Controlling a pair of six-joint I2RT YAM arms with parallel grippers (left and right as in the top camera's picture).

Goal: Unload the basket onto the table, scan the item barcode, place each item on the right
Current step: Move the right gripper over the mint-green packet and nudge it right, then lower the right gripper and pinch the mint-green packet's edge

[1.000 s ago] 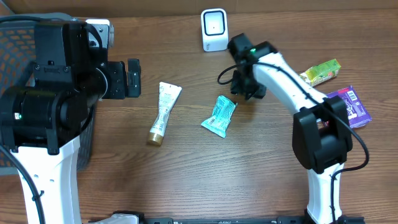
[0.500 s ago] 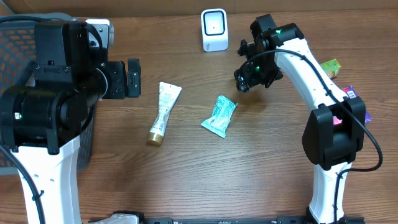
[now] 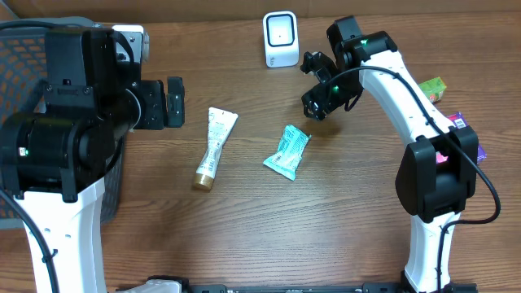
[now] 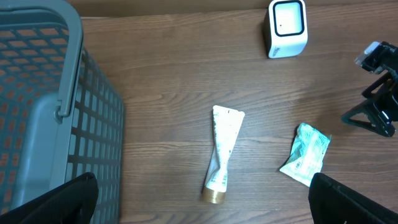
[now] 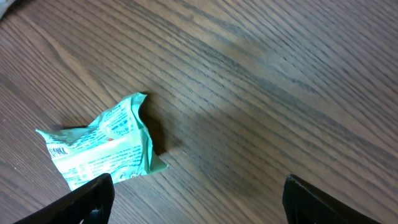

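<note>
On table (image 3: pixel 244 228): teal packet (image 3: pixel 286 151) | tube (image 3: pixel 214 148) beside | scanner (image 3: pixel 280 39) beyond | basket (image 3: pixel 16 41) left

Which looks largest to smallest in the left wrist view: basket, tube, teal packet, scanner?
1. Basket, by far; it is also nearest the camera.
2. Tube, longest of the rest, though narrow.
3. Scanner and packet look about alike; I would not rank them.
</note>
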